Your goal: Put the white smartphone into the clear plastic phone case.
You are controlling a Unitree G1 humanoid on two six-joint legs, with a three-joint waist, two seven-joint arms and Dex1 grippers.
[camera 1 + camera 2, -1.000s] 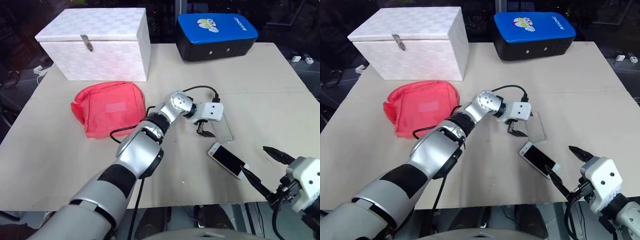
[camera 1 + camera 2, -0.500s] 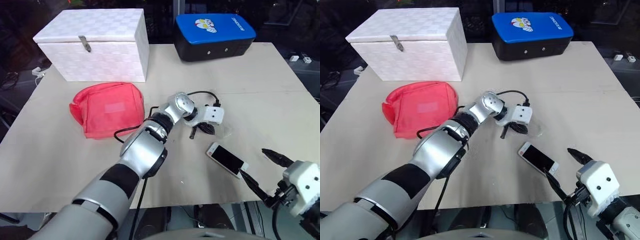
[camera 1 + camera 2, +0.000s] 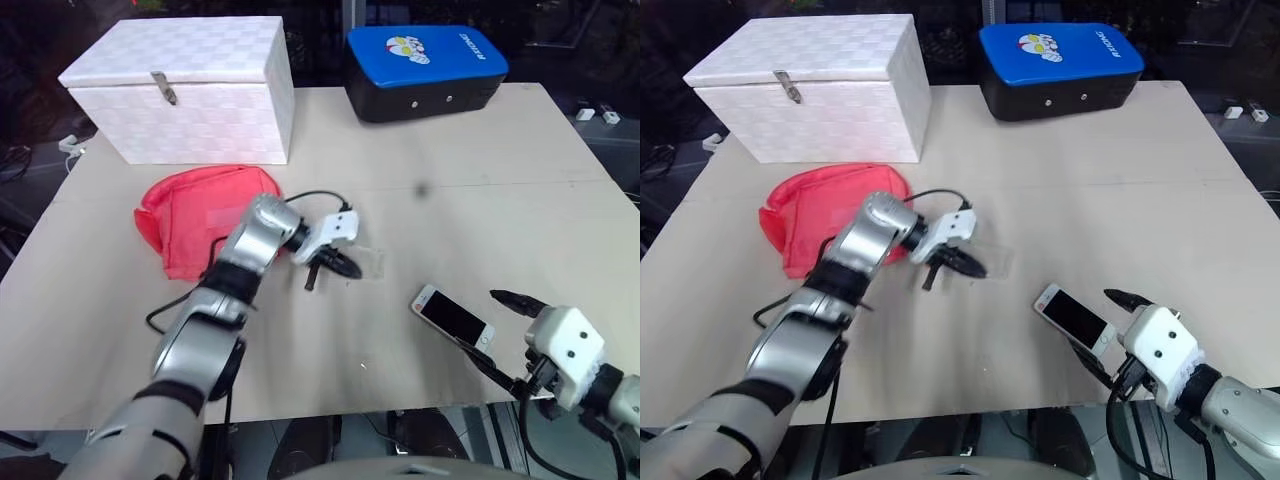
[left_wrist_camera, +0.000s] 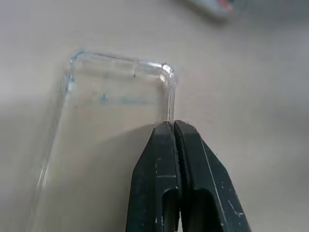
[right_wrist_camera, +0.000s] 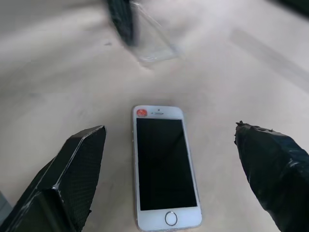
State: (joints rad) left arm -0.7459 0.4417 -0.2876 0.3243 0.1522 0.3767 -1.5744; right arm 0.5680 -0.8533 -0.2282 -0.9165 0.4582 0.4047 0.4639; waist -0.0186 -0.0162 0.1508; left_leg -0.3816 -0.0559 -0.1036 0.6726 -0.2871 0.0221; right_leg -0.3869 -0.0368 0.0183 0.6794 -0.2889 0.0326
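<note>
step in hand: as I judge it, bringing the clear plastic phone case point(image 3: 368, 262) to a spot where the white smartphone point(image 3: 453, 317) can be seated in it; the phone is not yet picked up.
left pincer point(image 4: 173, 126): fingers pressed together on the rim of the case near one rounded corner; the pinch is thin and sits at the very edge.
right pincer point(image 5: 169, 159): spread wide, one finger on each side of the phone, not touching it.
phone: flat on the tabletop point(image 3: 480, 180), screen up, close to the front edge toward the right corner.
case: near the middle of the tabletop, between the red pouch point(image 3: 200, 215) and the phone, only a few cm from the phone; whether it lies flat or is lifted a little I cannot tell.
doing it well: hold the case low and level with its hollow side up, since a corner pinch lets the thin shell twist or slip; close the right fingers across the phone's long sides, then enter one end under the rim before pressing the rest down.
risk: the phone sits near the front edge, so a nudge could push it off.
case contents: nothing in it.
white box point(image 3: 180, 85): lid down, at the far left corner; contents hidden.
blue-topped case point(image 3: 425, 68): closed, at the far edge; contents hidden.
red pouch: closed, contents hidden.
</note>
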